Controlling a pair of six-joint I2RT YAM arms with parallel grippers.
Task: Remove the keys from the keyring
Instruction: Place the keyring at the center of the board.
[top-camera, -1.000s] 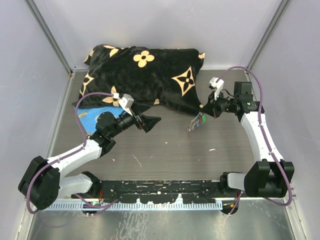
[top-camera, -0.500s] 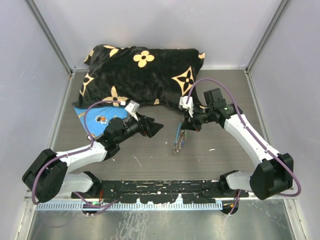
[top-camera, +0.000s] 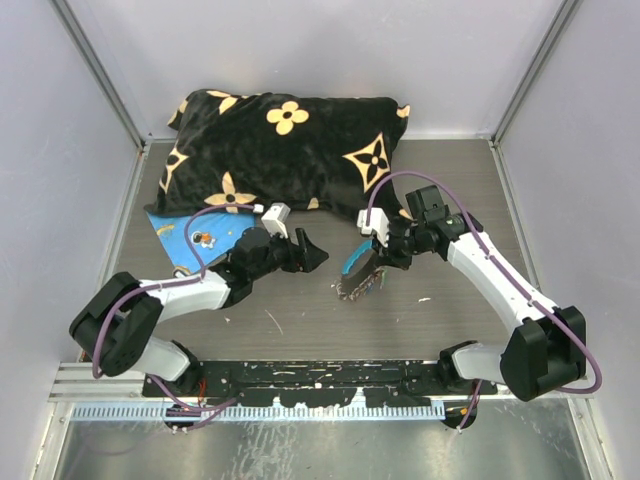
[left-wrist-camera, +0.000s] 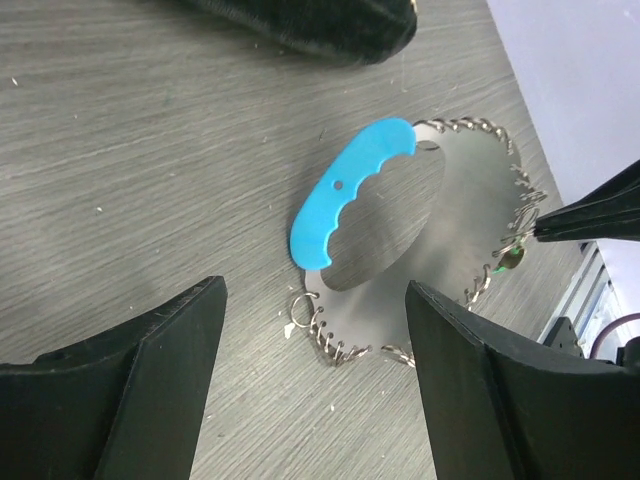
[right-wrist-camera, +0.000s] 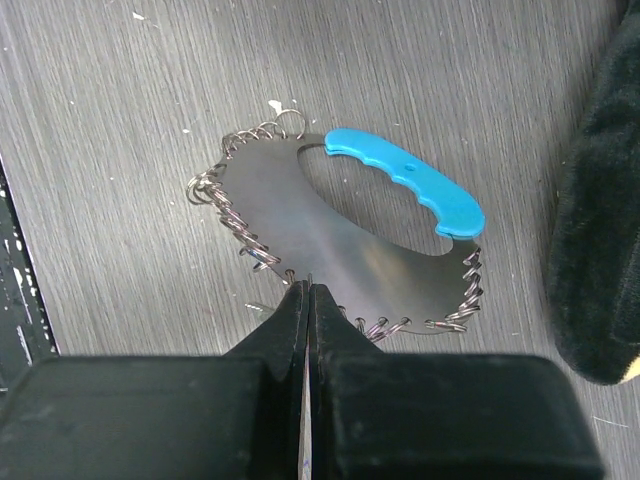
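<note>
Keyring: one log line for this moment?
right gripper shut on keyring edge | left gripper open, short of keyring, no contact

The flat grey metal keyring (left-wrist-camera: 440, 230) is dull satin metal with a soft sheen, with a smooth light-blue plastic grip (left-wrist-camera: 350, 190) and thin shiny wire rings (left-wrist-camera: 330, 340) along its rim. The grey wood-grain surface (left-wrist-camera: 150, 150) looks matt. The black flower-patterned pillow (top-camera: 290, 140) is plush cloth.
</note>
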